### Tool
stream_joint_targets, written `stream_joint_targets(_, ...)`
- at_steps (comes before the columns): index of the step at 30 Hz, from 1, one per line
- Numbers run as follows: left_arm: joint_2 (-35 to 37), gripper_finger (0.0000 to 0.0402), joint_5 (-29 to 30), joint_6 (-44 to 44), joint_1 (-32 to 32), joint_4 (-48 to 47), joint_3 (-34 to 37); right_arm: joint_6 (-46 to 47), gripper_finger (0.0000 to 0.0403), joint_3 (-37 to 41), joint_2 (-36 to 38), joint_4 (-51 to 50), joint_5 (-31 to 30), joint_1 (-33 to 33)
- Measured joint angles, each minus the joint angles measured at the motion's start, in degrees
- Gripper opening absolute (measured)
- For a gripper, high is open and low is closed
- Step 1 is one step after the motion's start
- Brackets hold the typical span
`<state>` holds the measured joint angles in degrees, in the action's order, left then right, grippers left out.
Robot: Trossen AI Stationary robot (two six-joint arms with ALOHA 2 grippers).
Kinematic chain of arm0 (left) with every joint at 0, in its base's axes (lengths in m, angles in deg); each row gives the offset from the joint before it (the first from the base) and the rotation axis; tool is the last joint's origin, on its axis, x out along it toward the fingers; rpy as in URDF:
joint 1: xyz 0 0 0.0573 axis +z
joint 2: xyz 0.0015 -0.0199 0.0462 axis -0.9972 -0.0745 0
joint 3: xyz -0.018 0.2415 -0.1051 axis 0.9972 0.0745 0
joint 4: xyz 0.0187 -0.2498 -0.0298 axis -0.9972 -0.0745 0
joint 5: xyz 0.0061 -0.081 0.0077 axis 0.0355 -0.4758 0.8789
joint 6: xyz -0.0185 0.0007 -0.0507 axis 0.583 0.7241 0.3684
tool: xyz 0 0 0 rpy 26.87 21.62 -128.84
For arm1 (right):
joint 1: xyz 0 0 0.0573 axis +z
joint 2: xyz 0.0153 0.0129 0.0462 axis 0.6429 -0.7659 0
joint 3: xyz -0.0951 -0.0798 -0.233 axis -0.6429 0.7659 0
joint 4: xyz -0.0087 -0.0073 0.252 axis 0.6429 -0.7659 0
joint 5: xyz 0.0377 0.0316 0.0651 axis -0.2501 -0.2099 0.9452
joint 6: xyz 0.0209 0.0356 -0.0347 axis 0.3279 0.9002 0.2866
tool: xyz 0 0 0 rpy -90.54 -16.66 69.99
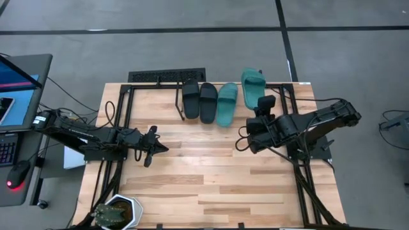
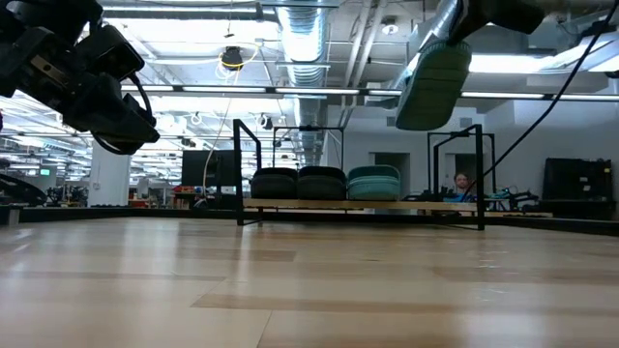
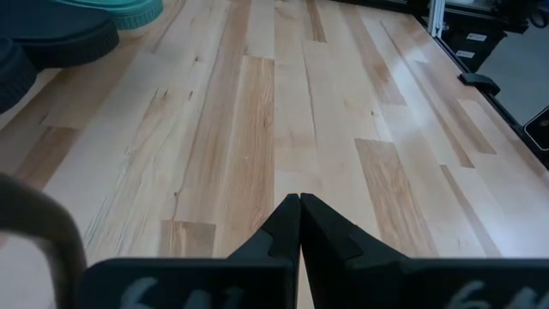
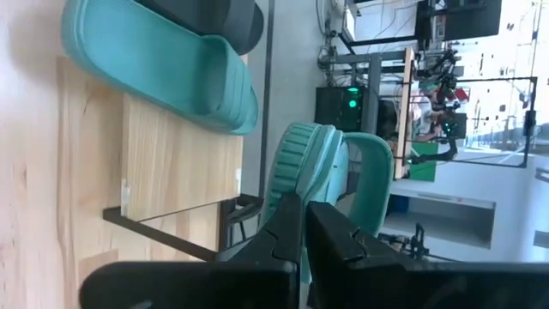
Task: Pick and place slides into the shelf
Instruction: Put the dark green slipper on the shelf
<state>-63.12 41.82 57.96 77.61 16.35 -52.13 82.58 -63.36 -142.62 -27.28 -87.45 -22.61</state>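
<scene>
A low black rod shelf [image 1: 192,96] stands at the table's far edge. Side by side on it rest two black slides [image 1: 199,101] and one teal slide [image 1: 226,104], which also show as the row of slides [image 2: 314,183] in the low view. My right gripper [image 1: 261,107] is shut on the second teal slide [image 1: 253,84], held in the air over the shelf's right end. The left gripper [image 1: 153,145] is shut and hovers over the table's left half, holding nothing. My right gripper pinches the teal slide between its two fingers [image 4: 287,225] by the slide's edge at its near end [image 4: 298,176]. The fingers come from the table's near side and lie along the slide. The slide [image 2: 432,82] is lifted clear and tilted, sole toward the near edge.
A black slotted grille [image 1: 167,75] lies just beyond the shelf. A monitor and keyboard [image 1: 16,89] sit left of the table, and a potted plant [image 1: 116,214] stands at the near left corner. Bare wood [image 1: 211,166] spans the table's middle. A person [image 2: 460,181] shows far behind.
</scene>
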Motion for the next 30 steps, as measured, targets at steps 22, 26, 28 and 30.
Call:
stream_joint_targets(22,0.00,0.0000,0.02,-1.36,0.00,-0.28,-0.01,-5.08,0.0000,2.94,-0.33,11.44,2.23,-4.60)
stream_joint_targets(26,0.02,0.0000,0.02,-1.39,0.01,-1.12,0.00,-4.68,0.0000,6.63,-0.33,12.97,2.52,-6.72)
stream_joint_targets(28,0.02,0.0000,0.04,-1.38,0.01,-1.71,0.00,-5.00,0.0000,8.16,-0.33,14.60,3.33,-7.81)
stream_joint_targets(30,0.02,0.0000,0.04,-1.40,0.00,-1.83,0.01,-6.16,0.0000,9.90,-0.33,16.65,3.45,-8.71)
